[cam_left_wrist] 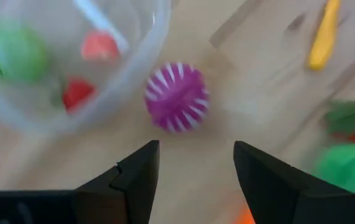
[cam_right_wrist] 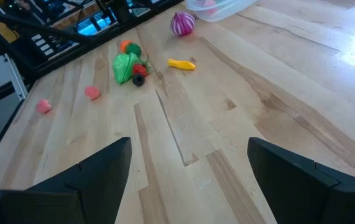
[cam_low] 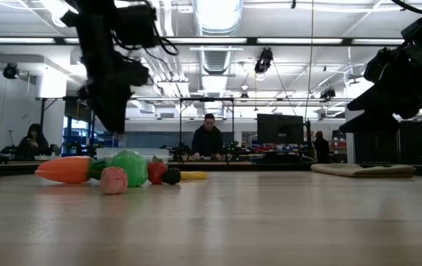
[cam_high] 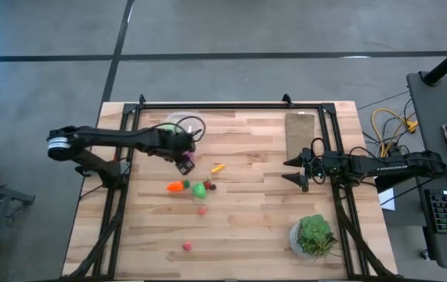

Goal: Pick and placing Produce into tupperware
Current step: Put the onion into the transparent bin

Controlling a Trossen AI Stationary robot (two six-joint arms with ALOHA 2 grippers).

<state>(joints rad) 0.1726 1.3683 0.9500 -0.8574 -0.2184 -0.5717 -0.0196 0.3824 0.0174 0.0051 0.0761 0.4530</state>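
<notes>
The clear round tupperware (cam_left_wrist: pixel 53 68) stands on the table at the far left centre (cam_high: pixel 182 124). It holds a green ball (cam_left_wrist: pixel 9 53) and two red pieces (cam_left_wrist: pixel 99 45). A purple ball with white stripes (cam_left_wrist: pixel 177 96) lies on the table just outside its wall. My left gripper (cam_left_wrist: pixel 196 180) is open and empty above the purple ball, also seen from above (cam_high: pixel 184 163). An orange carrot (cam_high: pixel 175 186), a green piece (cam_high: pixel 200 189), small red and dark bits (cam_high: pixel 210 185), a yellow piece (cam_high: pixel 218 167) and two pink pieces (cam_high: pixel 202 210) lie on the table. My right gripper (cam_high: pixel 297 171) is open and empty at the right.
A flat tan cloth (cam_high: pixel 301 133) lies at the far right. A leafy green plant in a white pot (cam_high: pixel 313 235) stands at the near right. Bare wood lies between the two grippers (cam_right_wrist: pixel 189 137). People sit in the room beyond the table (cam_low: pixel 208 140).
</notes>
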